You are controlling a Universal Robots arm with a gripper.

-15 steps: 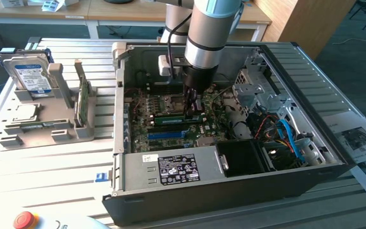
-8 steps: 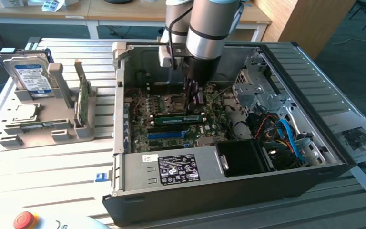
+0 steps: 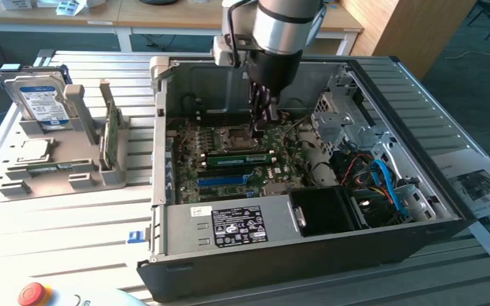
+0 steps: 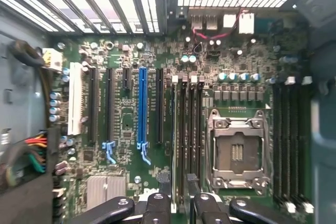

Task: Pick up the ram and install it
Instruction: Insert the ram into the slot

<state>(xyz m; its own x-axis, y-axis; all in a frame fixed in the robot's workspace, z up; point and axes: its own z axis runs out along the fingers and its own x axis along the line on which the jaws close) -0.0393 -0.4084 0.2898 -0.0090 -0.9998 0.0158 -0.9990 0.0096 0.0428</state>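
Exterior view shows the ram slotted near the pincer.

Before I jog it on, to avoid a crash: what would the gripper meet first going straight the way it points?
Most likely the memory slots beside the CPU socket on the motherboard: the open gripper points straight at them. How far off they are is unclear.
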